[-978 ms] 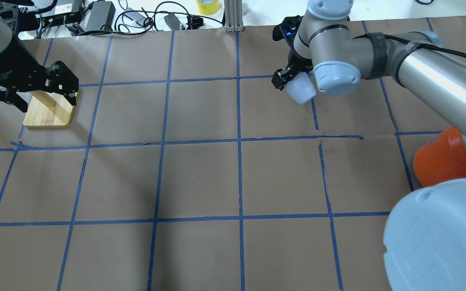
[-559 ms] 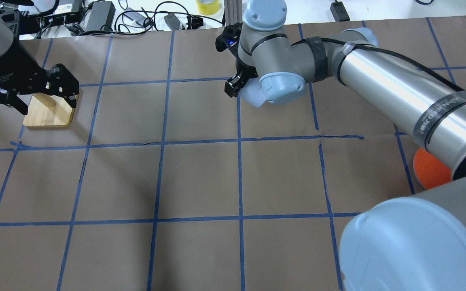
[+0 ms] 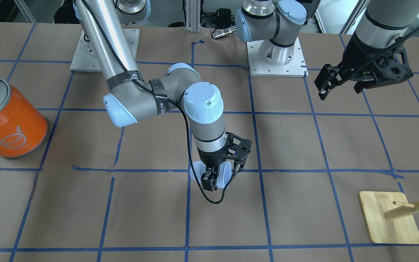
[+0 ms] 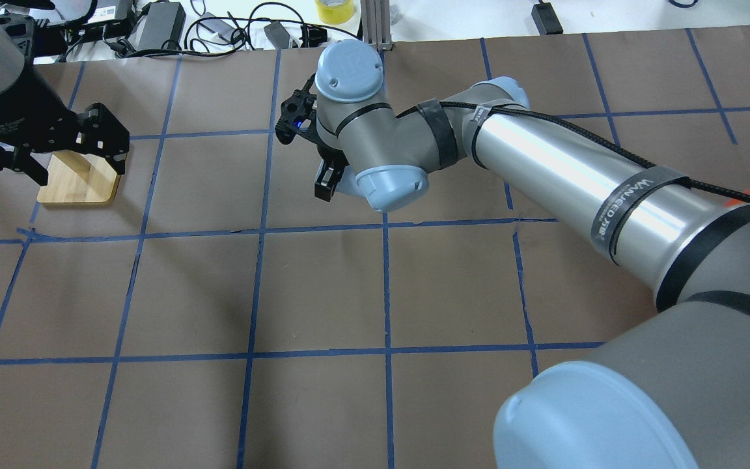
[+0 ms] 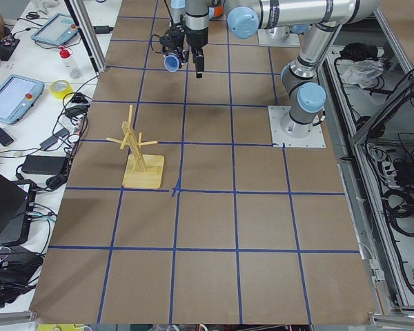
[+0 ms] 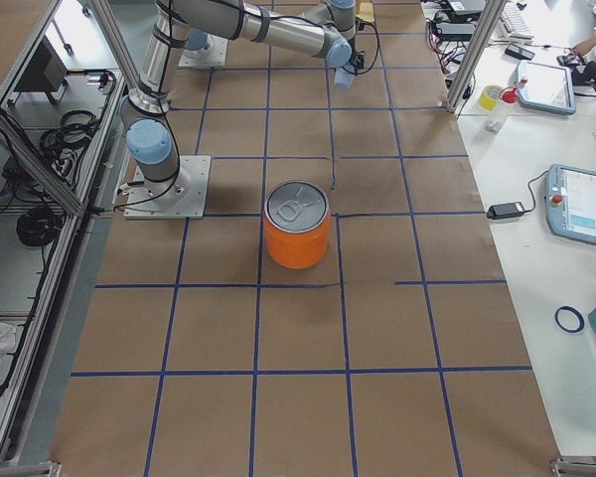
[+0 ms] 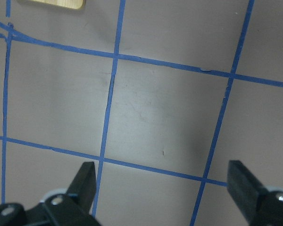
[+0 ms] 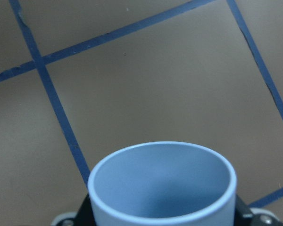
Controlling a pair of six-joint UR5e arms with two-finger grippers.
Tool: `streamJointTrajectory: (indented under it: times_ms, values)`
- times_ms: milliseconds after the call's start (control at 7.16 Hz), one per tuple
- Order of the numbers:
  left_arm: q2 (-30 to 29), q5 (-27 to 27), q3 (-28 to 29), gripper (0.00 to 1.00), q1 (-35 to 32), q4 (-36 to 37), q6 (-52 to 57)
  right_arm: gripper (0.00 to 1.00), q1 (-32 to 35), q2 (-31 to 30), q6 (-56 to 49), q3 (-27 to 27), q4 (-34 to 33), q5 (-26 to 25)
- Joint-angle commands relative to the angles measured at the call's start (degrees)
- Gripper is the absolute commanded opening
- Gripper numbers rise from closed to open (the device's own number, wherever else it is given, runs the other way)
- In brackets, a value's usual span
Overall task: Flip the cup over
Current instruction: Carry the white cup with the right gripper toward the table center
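My right gripper point(image 3: 218, 176) is shut on the pale lavender-blue cup point(image 3: 227, 174) and holds it just above the brown table near a blue tape crossing. The right wrist view looks into the cup's open mouth point(image 8: 162, 183), which faces toward the wrist camera. In the overhead view the wrist hides most of the cup point(image 4: 347, 187) beside the gripper point(image 4: 328, 181). The cup also shows in the left side view point(image 5: 171, 62) and the right side view point(image 6: 342, 79). My left gripper point(image 4: 79, 170) is open and empty high over bare table, off to the side of the wooden stand, far from the cup; it also shows in the front view point(image 3: 339, 91) and its own wrist view point(image 7: 162, 183).
A large orange can-shaped container point(image 3: 7, 120) with a silver top point(image 6: 298, 207) stands on my right side of the table. A wooden peg stand point(image 3: 389, 218) stands on my left side point(image 4: 82, 185). Cables and adapters point(image 4: 153, 23) lie past the far edge.
My right arm has swung left across the table with the cup still held, from the right part to the centre. The left arm has stayed over bare table, off to the side of the wooden stand.
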Motion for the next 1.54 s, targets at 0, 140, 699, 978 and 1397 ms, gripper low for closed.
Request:
streamJointTrajectory:
  times_ms: [0,140,699,978,1397]
  values:
    - [0.21,0.17,-0.61,1.0,0.02,0.17,0.04,0.0,3.32,3.78,-8.66,1.18,-6.62,-0.47]
    - [0.13,0.17,-0.61,1.0,0.02,0.17,0.04,0.0,3.33,3.89,-12.6,2.49,-6.56,-1.08]
    - [0.04,0.26,-0.61,1.0,0.02,0.0,0.04,0.0,1.49,2.39,-14.32,3.3,-4.19,-5.4]
    - [0.13,0.34,-0.7,1.0,0.02,-0.27,0.04,0.21,0.96,2.48,-13.53,3.38,-4.36,-5.05]
    - [0.3,0.43,-0.61,1.0,0.02,-0.09,0.04,0.67,0.78,2.22,-11.76,6.9,-5.24,-5.04]
